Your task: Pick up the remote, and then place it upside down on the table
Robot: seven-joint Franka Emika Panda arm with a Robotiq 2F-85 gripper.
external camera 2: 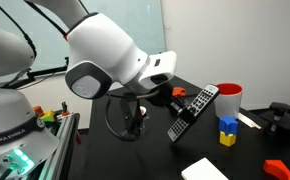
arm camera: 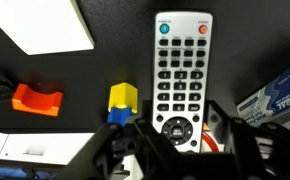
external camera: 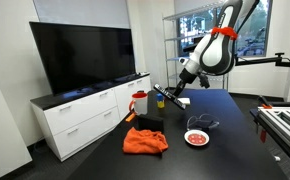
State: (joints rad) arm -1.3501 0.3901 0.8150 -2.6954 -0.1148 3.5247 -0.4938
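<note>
The remote (arm camera: 181,75) is a long bar with a pale button face that looks toward the wrist camera. My gripper (arm camera: 185,135) is shut on its middle, one finger on each long side. In both exterior views the remote (external camera 2: 192,112) (external camera: 169,97) hangs tilted in the air above the black table (external camera: 230,118) (external camera 2: 145,160), held by the gripper (external camera 2: 175,100) (external camera: 176,90). Nothing touches its free ends.
On the table lie a flat white rectangle (external camera 2: 205,170) (arm camera: 50,25), a yellow-and-blue block (external camera 2: 227,130) (arm camera: 122,100), an orange piece (arm camera: 37,98), a white cup with a red inside (external camera 2: 228,97), an orange cloth (external camera: 145,140) and a red dish (external camera: 196,138). A white cabinet (external camera: 85,118) with a TV (external camera: 85,55) stands beside the table.
</note>
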